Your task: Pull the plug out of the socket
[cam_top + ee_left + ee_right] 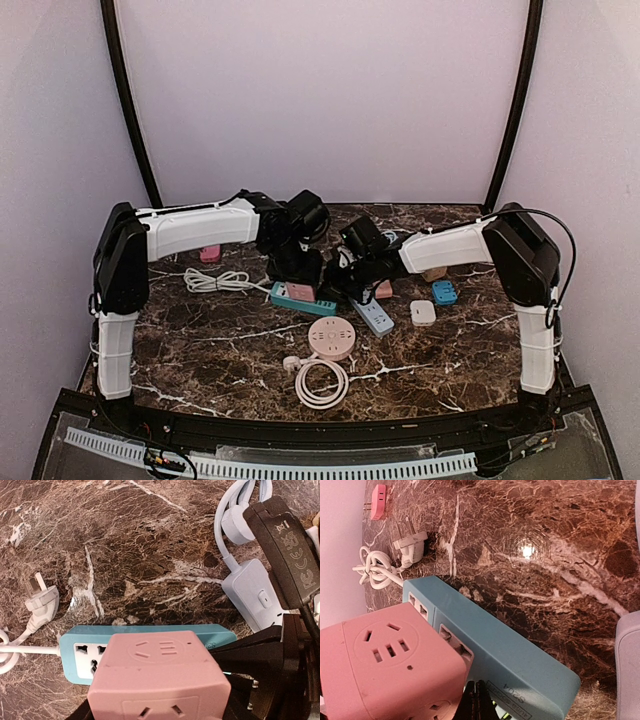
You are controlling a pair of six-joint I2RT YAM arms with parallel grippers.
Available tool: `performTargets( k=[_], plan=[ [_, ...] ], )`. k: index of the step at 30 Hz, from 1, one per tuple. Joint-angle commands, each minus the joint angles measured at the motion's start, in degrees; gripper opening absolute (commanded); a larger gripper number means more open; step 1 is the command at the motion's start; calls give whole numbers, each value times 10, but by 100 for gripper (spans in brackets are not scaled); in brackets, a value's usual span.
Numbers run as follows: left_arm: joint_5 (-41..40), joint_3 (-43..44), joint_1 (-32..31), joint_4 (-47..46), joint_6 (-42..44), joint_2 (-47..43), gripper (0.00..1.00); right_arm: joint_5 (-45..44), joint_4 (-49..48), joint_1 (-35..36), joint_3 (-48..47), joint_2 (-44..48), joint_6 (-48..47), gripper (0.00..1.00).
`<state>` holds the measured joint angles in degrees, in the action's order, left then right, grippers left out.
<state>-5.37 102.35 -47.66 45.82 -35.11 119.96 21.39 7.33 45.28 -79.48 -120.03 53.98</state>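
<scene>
The pink cube adapter fills the lower middle of the left wrist view, sitting on the teal power strip. Its underside is hidden, so I cannot tell whether its prongs are still seated. The left gripper clamps the cube between its black fingers, which are mostly cut off at the bottom edge.

In the right wrist view the right gripper is closed with nothing between its tips. They rest against the strip's near side at the bottom centre, just beside the cube.

From the top camera both wrists crowd over the strip at the table's centre but leave most of it in view. A loose white plug lies at the left, and a pale grey strip is cut off at the right.
</scene>
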Motion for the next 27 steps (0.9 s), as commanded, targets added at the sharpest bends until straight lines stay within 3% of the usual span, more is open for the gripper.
performTargets(
  k=[1,11,17,22,27],
  plan=[
    [77,34,-30,-58,-1,-52,0,-25,16,8,16,-40,-1,0],
    [12,13,-39,-54,2,-65,0,-21,11,8,16,-28,-11,0],
    [11,-14,6,-55,3,-102,0,-23,-1,8,6,20,-56,0],
    [100,-45,65,-110,4,-122,0,-20,-25,8,0,86,-119,0],
    [196,-63,141,-170,-6,-114,0,-60,25,8,-20,138,-169,16]
  ],
)
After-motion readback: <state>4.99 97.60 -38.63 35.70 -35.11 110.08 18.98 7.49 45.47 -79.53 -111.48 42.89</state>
